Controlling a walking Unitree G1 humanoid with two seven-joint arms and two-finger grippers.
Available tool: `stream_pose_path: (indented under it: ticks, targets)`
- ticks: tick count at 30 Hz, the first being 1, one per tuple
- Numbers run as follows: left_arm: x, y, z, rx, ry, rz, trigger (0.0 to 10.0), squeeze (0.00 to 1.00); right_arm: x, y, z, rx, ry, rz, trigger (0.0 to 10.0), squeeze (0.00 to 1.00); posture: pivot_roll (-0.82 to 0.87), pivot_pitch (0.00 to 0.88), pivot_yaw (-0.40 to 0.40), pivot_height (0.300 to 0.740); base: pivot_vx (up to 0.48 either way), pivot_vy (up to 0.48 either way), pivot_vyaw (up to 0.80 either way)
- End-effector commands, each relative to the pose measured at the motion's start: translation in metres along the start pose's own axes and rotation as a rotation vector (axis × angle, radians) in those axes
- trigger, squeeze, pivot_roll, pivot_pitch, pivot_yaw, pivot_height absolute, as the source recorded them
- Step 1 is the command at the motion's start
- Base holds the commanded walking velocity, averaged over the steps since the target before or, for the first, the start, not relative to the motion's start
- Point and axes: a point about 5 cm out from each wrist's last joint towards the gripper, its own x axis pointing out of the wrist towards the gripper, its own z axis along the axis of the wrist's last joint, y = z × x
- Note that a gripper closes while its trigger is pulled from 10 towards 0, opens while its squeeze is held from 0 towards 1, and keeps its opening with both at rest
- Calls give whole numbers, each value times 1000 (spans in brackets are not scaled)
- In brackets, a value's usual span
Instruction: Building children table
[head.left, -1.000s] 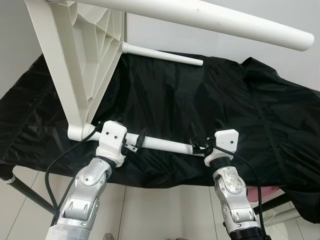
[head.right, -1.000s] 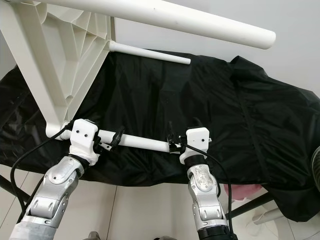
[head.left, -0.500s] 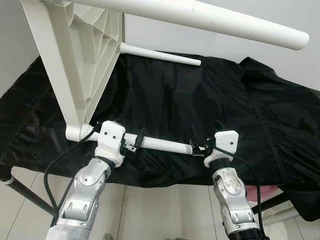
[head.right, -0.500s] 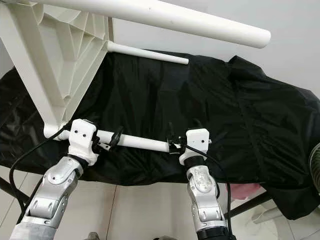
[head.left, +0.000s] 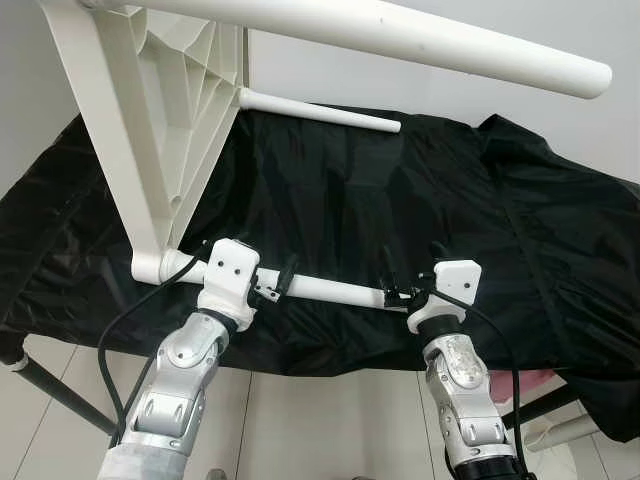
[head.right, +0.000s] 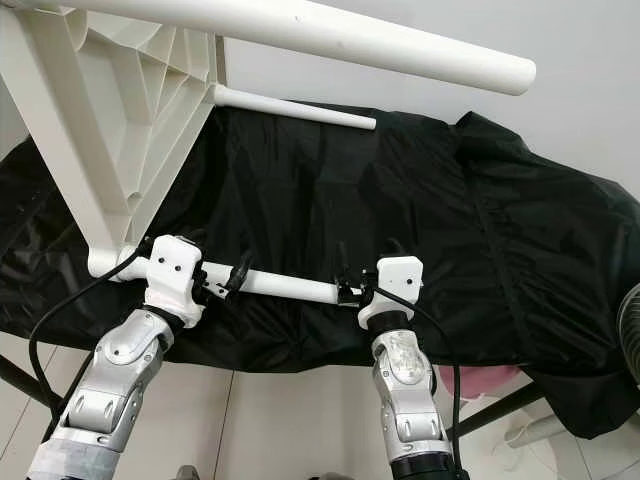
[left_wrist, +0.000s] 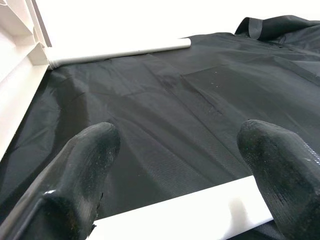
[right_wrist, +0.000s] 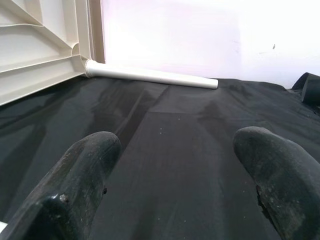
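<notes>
Black cloth (head.left: 420, 200) drapes the desk where the white children's table (head.left: 160, 120) stands tipped — its near leg (head.left: 320, 289) lies between the left gripper (head.left: 277, 283) and right gripper (head.left: 395, 290), both with fingers spread.

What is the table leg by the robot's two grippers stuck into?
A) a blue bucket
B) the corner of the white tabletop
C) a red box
B: the white table leg near the left gripper and right gripper runs into the corner of the white tabletop.
</notes>
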Motion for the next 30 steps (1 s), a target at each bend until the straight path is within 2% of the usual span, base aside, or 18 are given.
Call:
stream_pose_path:
  ticks: [1,3,4,11,16,19,21,23,27,30]
  targets:
    - [1,-1,-1,-2,0,16,10000,0,-1,-6,1,6,4,-22,10000,0,22,3,-56,740,0,0,0]
    - [1,-1,-2,-2,4,15,10000,0,-2,-7,1,-8,5,-24,10000,0,17,0,-53,740,0,0,0]
    - [2,-1,-4,-31,19,11,10000,0,-3,-8,0,-16,8,-23,10000,0,14,3,-57,740,0,0,0]
    - [5,4,-3,-87,33,18,10000,0,-1,-7,7,-40,-2,-15,10000,0,5,0,-43,740,0,0,0]
    - [11,8,-6,-45,70,55,10000,0,4,-10,8,-66,-9,-50,10000,0,10,5,-39,740,0,0,0]
    - [8,11,-5,-37,63,61,10000,0,3,-6,10,-77,-13,-37,10000,0,15,10,-38,740,0,0,0]
    - [4,15,-5,-19,68,87,10000,0,0,-4,10,-123,-22,-31,10000,0,17,16,-44,740,0,0,0]
    - [2,15,-5,-22,69,88,10000,0,-1,-4,10,-121,-24,-27,10000,0,18,17,-46,740,0,0,0]
    - [-1,13,-3,-61,63,70,10000,0,-4,-4,8,-22,-4,29,10000,0,24,20,-52,740,0,0,0]
    - [0,13,-3,-55,59,65,10000,0,-5,-6,8,-18,-3,21,10000,0,29,20,-60,740,0,0,0]
